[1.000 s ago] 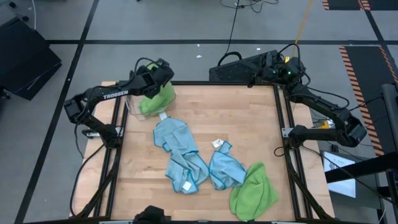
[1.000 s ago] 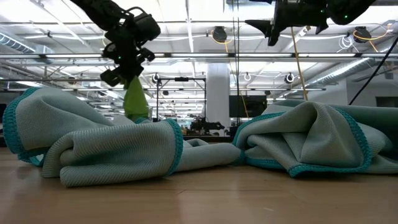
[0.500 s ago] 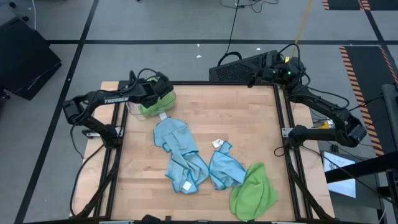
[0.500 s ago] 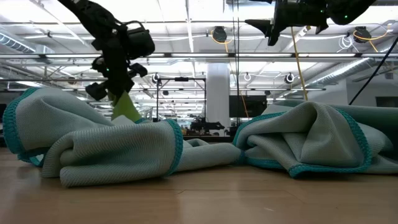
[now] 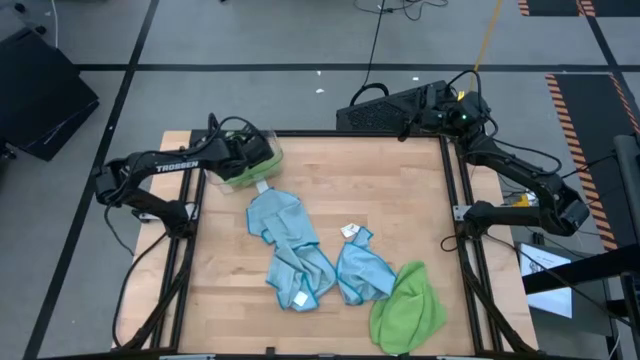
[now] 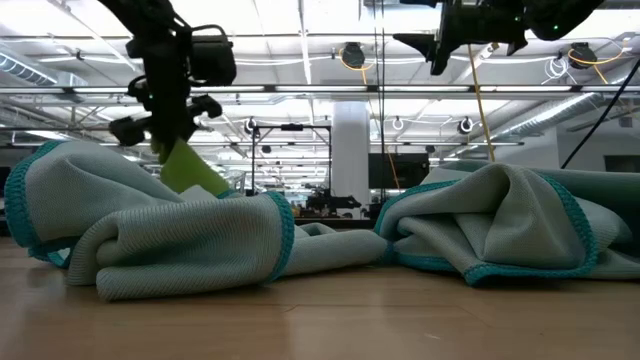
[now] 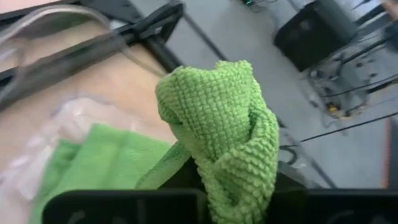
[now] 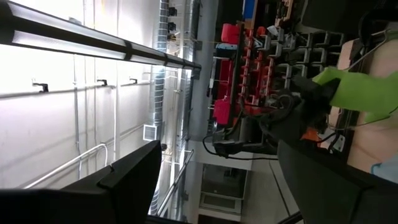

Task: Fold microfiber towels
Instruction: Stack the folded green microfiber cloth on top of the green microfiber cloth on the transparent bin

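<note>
Left gripper [image 7: 217,199] fingertips buried under bunched lime green towel [image 7: 217,118]; clear bin [image 7: 37,37] blurred.

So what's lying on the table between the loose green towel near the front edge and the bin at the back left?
In the high view, two crumpled blue towels lie between the green towel and the bin, where the left claw grips another green towel.

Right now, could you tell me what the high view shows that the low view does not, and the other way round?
Only the high view shows the clear bin at the table's far left corner and the loose green towel near the front edge. Only the low view shows the room's ceiling lights. Both show two blue towels and the left gripper gripping a green towel.
</note>
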